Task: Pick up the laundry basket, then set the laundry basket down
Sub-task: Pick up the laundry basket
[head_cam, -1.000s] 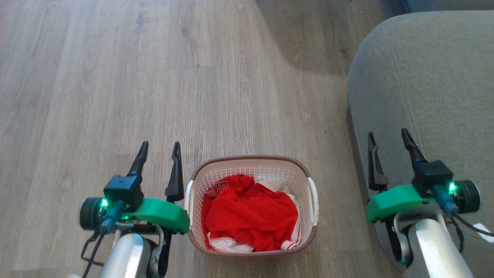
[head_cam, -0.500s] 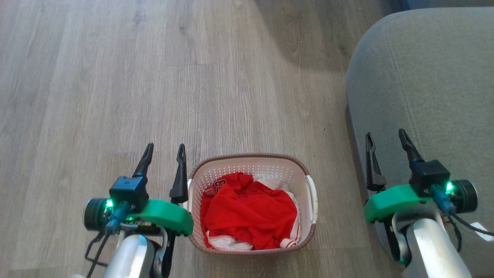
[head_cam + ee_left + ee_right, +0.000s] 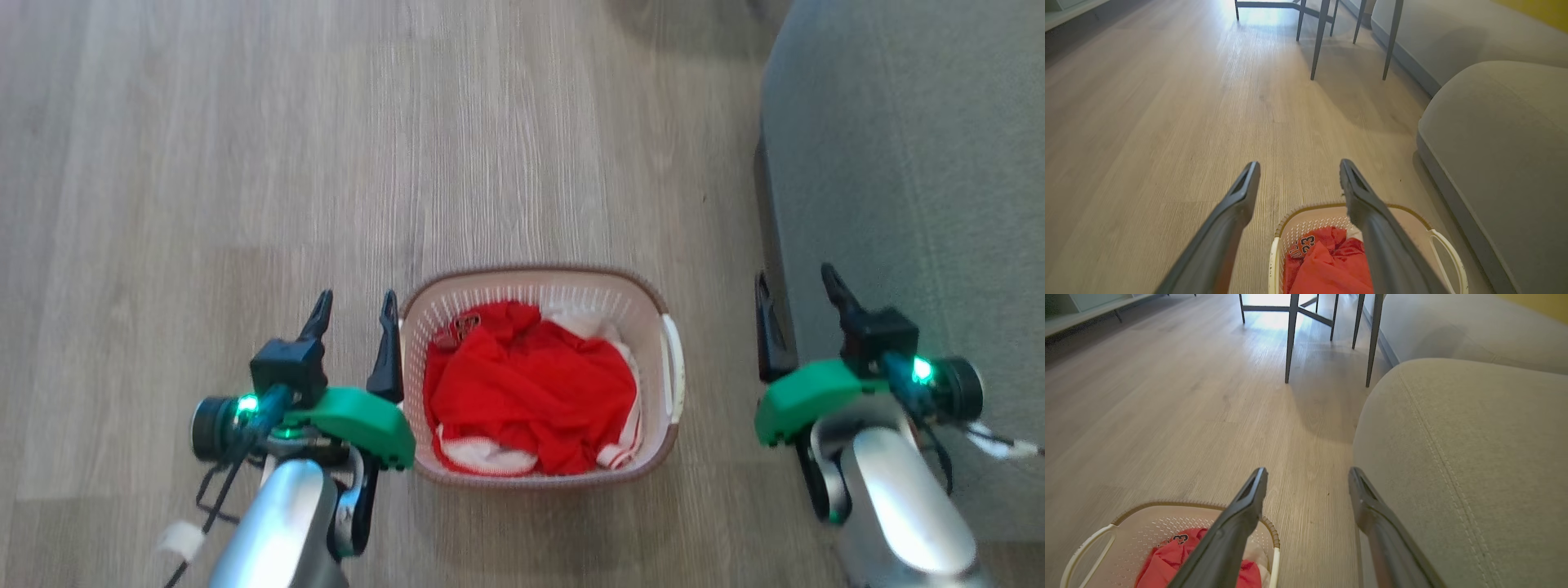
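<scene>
The laundry basket (image 3: 653,306) stands on the wood floor at the lower middle of the head view, white with a brown rim, holding red and white clothes (image 3: 531,392). My left gripper (image 3: 355,306) is open just beside the basket's left wall, its right finger close to the rim. My right gripper (image 3: 796,286) is open to the right of the basket, apart from it, against the grey sofa. The basket (image 3: 1290,222) lies under my left gripper (image 3: 1298,173) in the left wrist view. In the right wrist view the basket (image 3: 1126,512) sits left of my right gripper (image 3: 1306,477).
A grey sofa (image 3: 898,163) fills the right side, close to the basket's right handle (image 3: 673,359). Dark table legs (image 3: 1318,36) stand farther ahead on the floor. Open wood floor (image 3: 245,163) lies ahead and to the left.
The head camera has tilted, so the whole picture shifted. Both grippers sit lower and nearer the basket's sides, still open; the left finger is now by the rim.
</scene>
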Available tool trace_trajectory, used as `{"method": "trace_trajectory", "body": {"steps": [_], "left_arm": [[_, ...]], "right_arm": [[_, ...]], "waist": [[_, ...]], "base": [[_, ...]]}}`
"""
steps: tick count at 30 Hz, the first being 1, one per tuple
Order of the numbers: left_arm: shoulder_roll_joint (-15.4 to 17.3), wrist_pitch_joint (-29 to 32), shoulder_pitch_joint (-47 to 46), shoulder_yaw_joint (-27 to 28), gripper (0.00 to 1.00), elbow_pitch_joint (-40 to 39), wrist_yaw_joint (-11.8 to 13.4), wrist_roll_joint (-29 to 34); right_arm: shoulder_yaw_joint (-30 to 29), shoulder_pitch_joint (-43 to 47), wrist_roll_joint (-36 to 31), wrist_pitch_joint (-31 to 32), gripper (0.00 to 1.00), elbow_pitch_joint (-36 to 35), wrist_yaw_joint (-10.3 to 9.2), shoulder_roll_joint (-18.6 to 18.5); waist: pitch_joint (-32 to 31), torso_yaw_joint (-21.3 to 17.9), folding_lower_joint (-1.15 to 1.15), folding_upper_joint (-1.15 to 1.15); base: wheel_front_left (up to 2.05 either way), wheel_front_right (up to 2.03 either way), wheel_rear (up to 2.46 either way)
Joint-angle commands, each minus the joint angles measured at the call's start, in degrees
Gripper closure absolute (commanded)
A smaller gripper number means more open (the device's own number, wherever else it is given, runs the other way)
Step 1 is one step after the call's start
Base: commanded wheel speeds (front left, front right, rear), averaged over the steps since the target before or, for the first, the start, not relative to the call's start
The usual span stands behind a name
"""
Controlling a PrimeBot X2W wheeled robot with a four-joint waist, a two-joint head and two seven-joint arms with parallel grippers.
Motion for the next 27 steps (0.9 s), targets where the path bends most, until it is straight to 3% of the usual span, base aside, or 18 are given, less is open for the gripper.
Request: {"method": "trace_trajectory", "body": {"steps": [1, 11, 19, 27], "left_arm": [[0.13, -0.46, -2.93, 1.32, 0.0, -0.11, -0.06, -0.29], [0.13, -0.46, -13.78, -1.19, 0.0, 15.97, -2.28, -1.76], [0.13, -0.46, -22.51, -3.94, 0.0, 28.51, -4.22, -5.51], [0.13, -0.46, -29.12, -9.25, 0.0, 37.8, -7.09, -11.97]], "right_arm": [[1.49, -3.2, -0.41, -0.33, 0.0, -0.48, 0.41, -0.01], [3.66, -12.54, 2.26, -0.33, 0.0, 12.08, 0.41, -0.02], [6.86, -20.66, 4.91, 2.29, 0.0, 24.19, 0.41, -0.01], [11.5, -26.66, 9.0, 3.49, 0.0, 31.6, 0.41, 0.0]], "waist": [[3.94, 0.14, 0.0, 0.0], [15.42, 1.03, 0.0, 0.0], [22.58, 1.36, 0.0, 0.0], [28.06, 1.87, 0.0, 0.0]], "base": [[0.0, 0.0, 0.0], [0.0, 0.0, 0.0], [0.0, 0.0, 0.0], [0.0, 0.0, 0.0]]}}
